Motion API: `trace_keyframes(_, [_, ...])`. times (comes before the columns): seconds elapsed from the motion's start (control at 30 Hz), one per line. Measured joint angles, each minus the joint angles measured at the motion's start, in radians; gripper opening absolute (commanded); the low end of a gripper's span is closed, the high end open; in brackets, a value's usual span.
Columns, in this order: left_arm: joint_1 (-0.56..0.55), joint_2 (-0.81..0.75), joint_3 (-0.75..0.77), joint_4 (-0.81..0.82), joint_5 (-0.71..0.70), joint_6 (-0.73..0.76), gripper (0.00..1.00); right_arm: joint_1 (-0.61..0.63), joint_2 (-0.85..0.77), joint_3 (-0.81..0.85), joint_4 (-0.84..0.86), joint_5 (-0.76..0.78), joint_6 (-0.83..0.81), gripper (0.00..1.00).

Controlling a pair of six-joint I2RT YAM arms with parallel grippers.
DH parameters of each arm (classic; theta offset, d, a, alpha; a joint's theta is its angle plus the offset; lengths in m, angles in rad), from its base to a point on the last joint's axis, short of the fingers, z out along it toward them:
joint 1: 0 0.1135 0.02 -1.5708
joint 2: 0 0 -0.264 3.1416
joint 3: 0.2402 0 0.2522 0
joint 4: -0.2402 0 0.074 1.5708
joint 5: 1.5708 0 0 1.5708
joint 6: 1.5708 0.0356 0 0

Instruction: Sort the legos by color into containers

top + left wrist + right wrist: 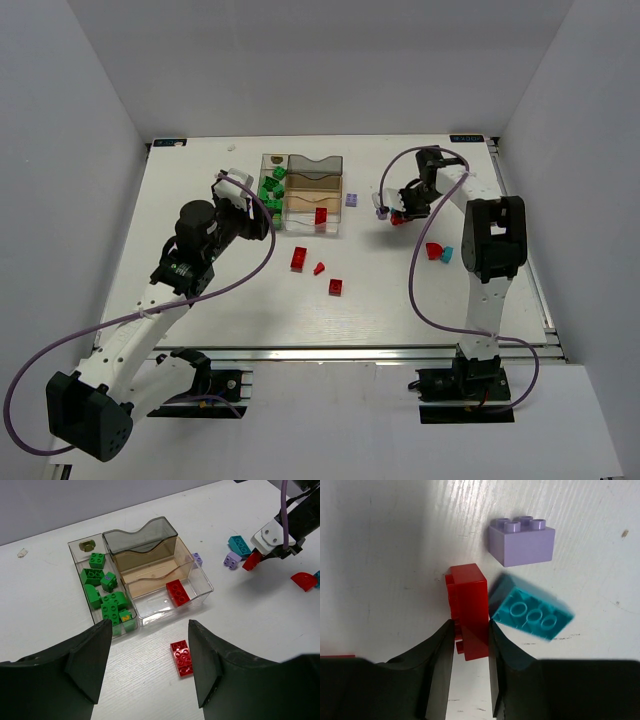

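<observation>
White table (380, 540) bears red brick (466, 597) pinched in right pincer (470, 632).

Tally stands: tray (142, 530), one, with four compartments; green brick (97, 559), about eight, some overlapping; red brick (182, 658), six; teal brick (239, 544), two; lilac brick (232, 560), two; olive piece (89, 544), one.

Top external: high, downward, whole table (200, 300). Left wrist: oblique, tray (201, 578) mid-frame. Right wrist: close, downward; all share red brick (467, 605).
</observation>
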Motion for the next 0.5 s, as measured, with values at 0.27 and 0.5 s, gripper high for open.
trace_keyframes(0.27, [0.000,0.000,0.000,0.000,0.000,0.000,0.72,0.000,-0.067,-0.069,-0.066,-0.018,0.030,0.00])
trace_keyframes(0.5, [0.000,0.000,0.000,0.000,0.000,0.000,0.72,0.035,-0.267,-0.105,-0.129,-0.178,0.141,0.00])
